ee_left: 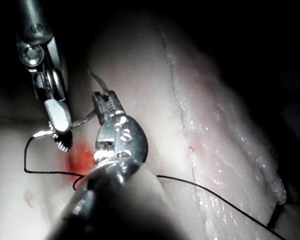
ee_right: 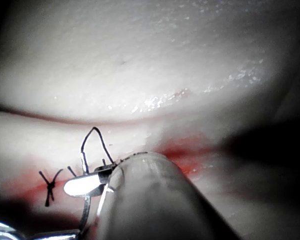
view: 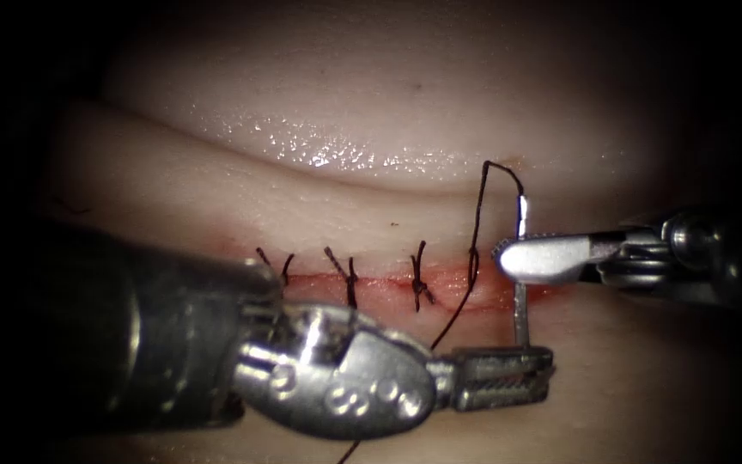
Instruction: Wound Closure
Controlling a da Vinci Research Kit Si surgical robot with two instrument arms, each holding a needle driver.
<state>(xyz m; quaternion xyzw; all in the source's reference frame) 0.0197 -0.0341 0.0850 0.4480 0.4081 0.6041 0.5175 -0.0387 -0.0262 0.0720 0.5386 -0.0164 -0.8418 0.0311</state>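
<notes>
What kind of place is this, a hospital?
Probably a practice bench, not a hospital. The tissue is a slab with a stitched cut. The right gripper holds the curved needle mid-curve; the left gripper holds it near one end, thread trailing.

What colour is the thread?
Black. The thread shows best in the endoscope view, looping up from the needle over the pale tissue.

Pale pinkish tissue (view: 405, 103), red fluid (view: 448, 282), black thread (view: 478, 223), seemingly silver needle (view: 521, 296).
</notes>
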